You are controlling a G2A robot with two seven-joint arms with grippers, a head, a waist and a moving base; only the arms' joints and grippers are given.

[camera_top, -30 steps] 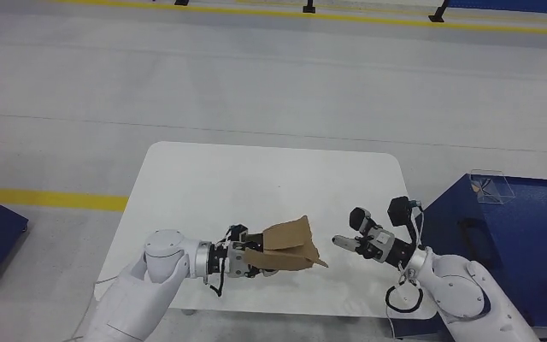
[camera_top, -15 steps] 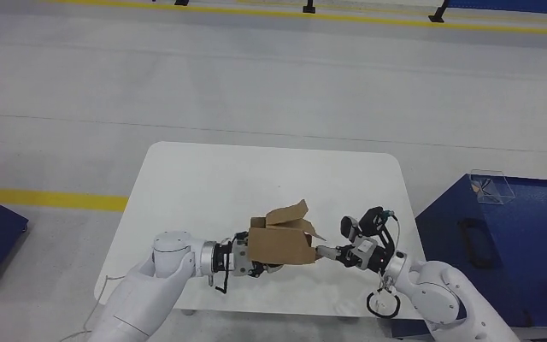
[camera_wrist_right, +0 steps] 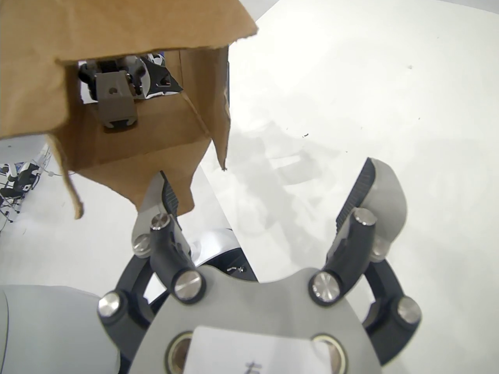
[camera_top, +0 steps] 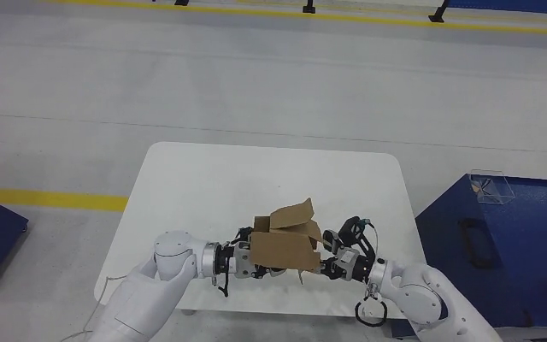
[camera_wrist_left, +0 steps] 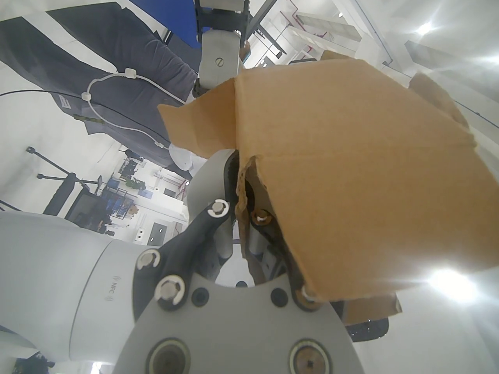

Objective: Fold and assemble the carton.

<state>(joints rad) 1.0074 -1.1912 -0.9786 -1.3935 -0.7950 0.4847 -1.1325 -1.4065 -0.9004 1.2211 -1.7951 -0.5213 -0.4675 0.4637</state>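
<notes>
A brown carton (camera_top: 286, 244) is held above the white table (camera_top: 214, 179) near its front edge, partly squared up with loose flaps at both ends. My left gripper (camera_top: 249, 256) is shut on one wall of the carton (camera_wrist_left: 351, 180): one grey finger (camera_wrist_left: 219, 62) lies outside it. Through the open end of the carton (camera_wrist_right: 117, 21) the other finger (camera_wrist_right: 116, 103) shows inside. My right gripper (camera_wrist_right: 265, 192) is open at the carton's other end. Its left fingertip (camera_wrist_right: 165, 192) touches a hanging flap corner. From above, the right gripper (camera_top: 325, 261) sits close against the box.
A blue cabinet (camera_top: 487, 239) stands beside the table's right side, with a clear plastic box (camera_top: 489, 184) on top. The table (camera_wrist_right: 351, 79) is bare white across its far half. The carton hangs close to the front edge.
The right gripper has moved left across the table up to the carton's end. The left gripper has turned the carton, which now stands more square with a flap raised.
</notes>
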